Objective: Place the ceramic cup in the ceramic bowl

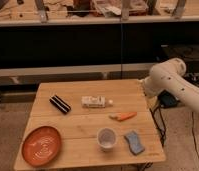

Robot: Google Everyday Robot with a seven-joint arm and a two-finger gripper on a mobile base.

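Observation:
The ceramic cup [106,138] is small, white and round. It stands upright near the front edge of the wooden table [83,92], about the middle. The ceramic bowl [41,145] is wide, shallow and orange-red with pale swirls; it sits at the table's front left corner, about a bowl's width left of the cup. The bowl holds nothing. My gripper is partly in view. A white arm segment [168,77] shows too, beside the table's right back corner and well away from the cup.
A blue sponge [134,142] lies just right of the cup. An orange-handled tool [123,116] lies behind the cup. A white bottle [97,102] lies on its side mid-table. A black block [60,104] lies at the left. Shelving stands behind the table.

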